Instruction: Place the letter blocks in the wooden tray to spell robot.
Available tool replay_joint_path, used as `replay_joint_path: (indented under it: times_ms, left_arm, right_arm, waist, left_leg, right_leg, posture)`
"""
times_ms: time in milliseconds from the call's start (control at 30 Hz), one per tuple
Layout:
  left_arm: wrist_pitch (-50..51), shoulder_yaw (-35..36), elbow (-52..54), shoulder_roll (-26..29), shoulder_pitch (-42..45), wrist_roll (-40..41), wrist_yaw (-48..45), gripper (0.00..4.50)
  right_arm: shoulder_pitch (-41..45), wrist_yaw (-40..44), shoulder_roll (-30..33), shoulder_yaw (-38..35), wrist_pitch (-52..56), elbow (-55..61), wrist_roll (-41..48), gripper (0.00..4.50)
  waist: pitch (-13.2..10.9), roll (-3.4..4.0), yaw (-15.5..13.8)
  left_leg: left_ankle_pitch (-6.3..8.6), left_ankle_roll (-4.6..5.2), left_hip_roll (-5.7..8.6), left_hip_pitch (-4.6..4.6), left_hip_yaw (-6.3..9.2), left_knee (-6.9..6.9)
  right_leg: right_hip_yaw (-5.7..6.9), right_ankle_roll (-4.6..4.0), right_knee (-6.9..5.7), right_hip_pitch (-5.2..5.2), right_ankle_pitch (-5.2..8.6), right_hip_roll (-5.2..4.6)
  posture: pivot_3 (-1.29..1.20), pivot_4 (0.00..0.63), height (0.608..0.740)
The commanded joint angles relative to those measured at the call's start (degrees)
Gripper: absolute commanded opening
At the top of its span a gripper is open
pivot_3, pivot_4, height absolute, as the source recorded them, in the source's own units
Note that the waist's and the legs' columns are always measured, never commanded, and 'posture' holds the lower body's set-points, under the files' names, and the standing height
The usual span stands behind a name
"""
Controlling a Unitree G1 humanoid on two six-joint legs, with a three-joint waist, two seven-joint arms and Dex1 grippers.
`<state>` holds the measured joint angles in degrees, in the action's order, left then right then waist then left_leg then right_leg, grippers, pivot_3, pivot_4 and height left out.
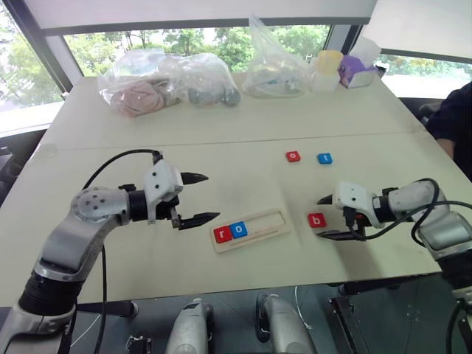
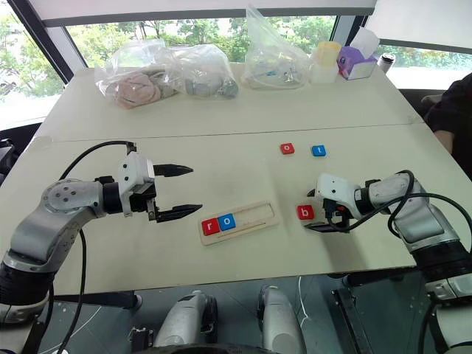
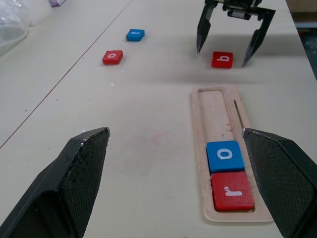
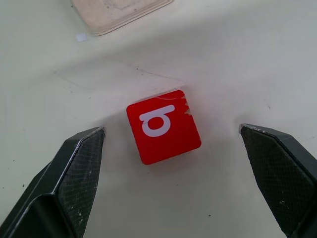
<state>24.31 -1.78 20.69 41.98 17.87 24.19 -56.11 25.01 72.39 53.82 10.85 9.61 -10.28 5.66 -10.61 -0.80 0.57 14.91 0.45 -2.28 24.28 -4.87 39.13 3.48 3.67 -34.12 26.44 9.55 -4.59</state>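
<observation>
Beside the wooden tray, the right hand straddles the red b block, fingers spread, seemingly untouching.

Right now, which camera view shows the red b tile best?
The right wrist view: the red b tile lies close and large between the open right end effector's fingers, its chipped corner visible. Both eye views and the left wrist view show it small.

The left arm reaches in from the left with its elbow bent, and the left gripper points nearly level toward the right, its two black fingers spread wide with nothing between them. The right arm comes in from the right, and the right gripper angles downward toward the left, low over the counter, its fingers also wide apart and empty.
</observation>
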Motion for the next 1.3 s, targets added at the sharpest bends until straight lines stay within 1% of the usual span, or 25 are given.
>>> replay_joint_path:
  times_ms: [33,100,167,200,333,367,533,667,800,933,1033,1300]
  left_arm:
    - [-0.70,0.82,1.64,0.52,0.33,-0.25,0.29,4.50]
    - [-0.74,0.86,1.69,0.55,0.30,-0.26,0.33,4.50]
    - [-0.76,0.82,1.72,0.52,0.31,-0.33,0.44,4.50]
    - [-0.75,0.80,1.74,0.51,0.31,-0.33,0.46,4.50]
    - [-0.80,0.81,1.73,0.54,0.28,-0.45,0.58,4.50]
    - [-0.81,0.81,1.74,0.53,0.28,-0.49,0.63,4.50]
    - [-1.06,0.79,1.50,0.47,0.34,-0.62,0.51,4.50]
    - [-1.14,0.50,1.27,0.19,0.66,-0.70,0.48,4.50]
    - [-1.29,0.34,1.20,0.05,0.85,-0.75,0.44,4.50]
    - [-0.46,0.80,2.45,0.43,0.14,-0.03,0.40,4.50]
    - [1.17,1.51,4.56,2.10,-1.65,1.53,-0.95,4.50]
    - [2.62,3.44,8.79,7.15,-7.24,2.80,-3.27,4.50]
  right_arm:
    - [1.35,0.48,-0.63,-0.11,-1.20,-1.35,-0.90,4.45]
    - [1.71,0.77,-1.13,0.04,-0.97,-1.59,-1.07,4.45]
    - [1.98,1.21,-1.41,0.32,-1.08,-1.89,-1.49,3.90]
    - [2.03,1.47,-1.48,0.37,-1.13,-1.97,-1.60,3.55]
    - [2.05,2.05,-1.35,-0.09,-0.66,-0.71,-1.21,1.49]
    - [2.17,2.23,-1.16,-0.33,0.05,0.70,-0.86,1.13]
    - [4.62,2.97,-1.85,-0.88,4.08,8.18,1.46,1.13]
    - [7.96,4.17,-3.59,0.44,9.14,14.54,3.60,1.13]
    - [10.12,5.27,-7.28,4.86,11.11,18.61,3.72,1.13]
    - [12.16,5.36,-10.48,8.50,11.03,17.57,1.85,1.13]
    - [13.02,5.58,-11.83,10.25,9.92,15.41,0.93,1.13]
    - [14.53,6.33,-14.76,13.27,5.92,9.69,-1.45,1.13]
  waist:
    - [0.00,0.00,-0.01]
    - [0.00,0.00,0.01]
    - [0.00,0.00,0.01]
    - [0.00,0.00,0.00]
    - [0.00,0.00,0.00]
    - [0.00,0.00,0.00]
    - [0.00,0.01,0.08]
    - [0.00,0.01,0.03]
    - [0.01,-0.01,-0.23]
    - [0.01,0.00,-0.17]
    - [0.01,0.00,0.01]
    - [0.00,0.01,0.06]
  left_leg:
    - [0.00,0.00,0.00,0.00,0.00,0.00]
    - [0.00,0.00,0.00,0.00,0.00,0.01]
    - [0.00,0.00,0.00,0.00,-0.01,0.01]
    - [0.00,0.00,0.00,-0.01,-0.01,0.01]
    - [0.00,0.00,0.00,-0.02,-0.02,0.03]
    - [0.00,0.00,0.00,-0.04,-0.02,0.03]
    - [0.00,0.00,-0.01,-0.05,-0.01,0.03]
    - [0.00,0.00,-0.03,-0.05,0.01,0.03]
    - [0.00,0.00,-0.03,-0.04,0.02,0.03]
    - [0.00,0.00,0.00,-0.01,0.04,0.03]
    - [0.00,0.00,0.00,0.00,0.03,0.03]
    - [0.00,-0.01,-0.01,-0.02,-0.01,0.02]
  right_leg:
    - [0.00,0.00,0.00,0.00,0.00,0.00]
    - [-0.01,0.00,0.00,-0.01,0.00,0.00]
    - [-0.02,0.00,0.00,-0.01,0.00,0.00]
    - [-0.02,0.00,0.00,-0.01,0.00,0.00]
    - [-0.03,0.00,0.00,-0.04,-0.01,0.00]
    - [-0.04,0.00,-0.01,-0.05,-0.01,0.00]
    - [-0.07,0.00,-0.05,0.00,-0.01,0.00]
    - [-0.07,0.00,-0.08,0.01,-0.01,0.02]
    - [-0.05,-0.01,-0.06,-0.02,0.00,0.01]
    - [-0.06,-0.04,-0.05,0.00,-0.03,-0.04]
    - [-0.06,-0.19,-0.05,0.01,-0.13,-0.05]
    - [-0.05,-0.20,-0.08,0.03,-0.13,0.00]
  posture:
    - [0.00,0.150,0.740]
    - [0.00,0.150,0.740]
    - [0.00,0.150,0.740]
    - [0.00,0.150,0.740]
    - [0.00,0.150,0.740]
    - [0.00,0.150,0.740]
    - [0.00,0.150,0.740]
    - [0.00,0.150,0.740]
    - [0.00,0.150,0.740]
    - [0.00,0.150,0.740]
    - [0.00,0.150,0.740]
    - [0.00,0.150,0.740]
